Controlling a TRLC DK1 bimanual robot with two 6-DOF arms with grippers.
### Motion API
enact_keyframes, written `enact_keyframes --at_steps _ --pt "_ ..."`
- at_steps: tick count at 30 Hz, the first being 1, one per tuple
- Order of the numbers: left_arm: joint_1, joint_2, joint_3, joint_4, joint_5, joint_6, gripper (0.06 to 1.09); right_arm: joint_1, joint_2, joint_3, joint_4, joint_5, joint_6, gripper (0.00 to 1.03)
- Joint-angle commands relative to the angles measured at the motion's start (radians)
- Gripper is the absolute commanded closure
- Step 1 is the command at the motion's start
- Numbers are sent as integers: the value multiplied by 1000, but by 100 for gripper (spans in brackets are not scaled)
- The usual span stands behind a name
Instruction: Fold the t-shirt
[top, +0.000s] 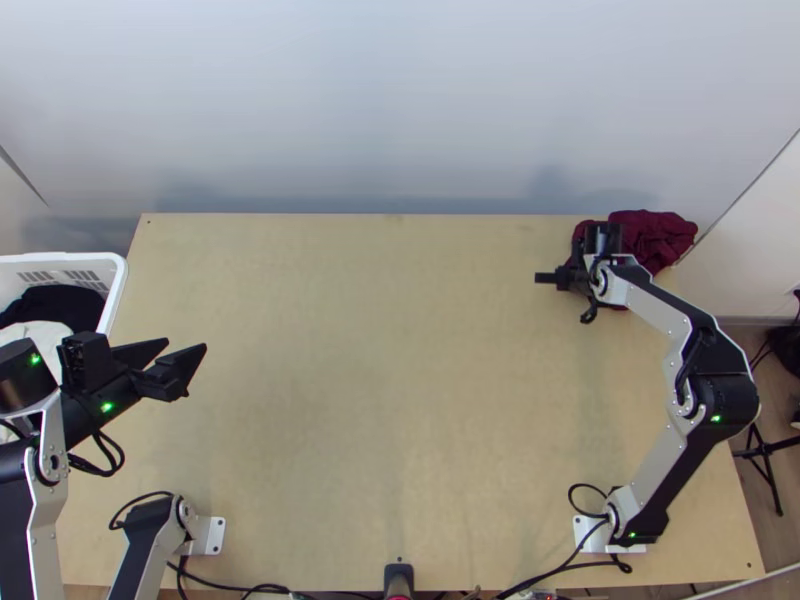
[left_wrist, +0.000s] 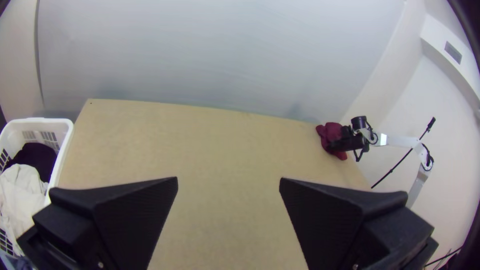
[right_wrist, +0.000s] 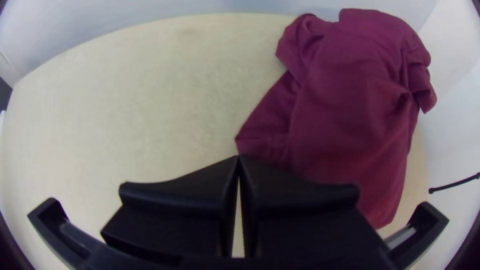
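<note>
A pale wall (top: 400, 100) rises behind the light wooden bench (top: 380, 380); a white basket (top: 118, 275) holding dark and white cloth stands at its left side. The maroon t-shirt (top: 655, 235) lies bunched and creased at the bench's far right corner. The left gripper (top: 186, 347) is wide open, grasping nothing. The right gripper (top: 578, 275), by the shirt, is clenched, fingertips together; whether it touches cloth, I cannot tell.
</note>
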Motion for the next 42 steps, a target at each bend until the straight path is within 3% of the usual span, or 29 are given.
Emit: enact_keyframes --at_steps 1,8,18,25,42 --pt "1 16 -7 21 2 4 10 -50 -39 -84 16 25 -56 100" --pt "-12 44 -10 55 3 -15 10 -160 -92 -132 19 22 -115 100" --pt "-12 60 -15 75 3 -16 10 -105 -167 -89 -19 -18 -93 100" --pt "-6 60 -30 76 2 -7 10 -37 -234 -32 -59 -87 -20 100" --pt "21 34 -41 78 0 7 10 -85 36 -7 94 -62 -18 100"
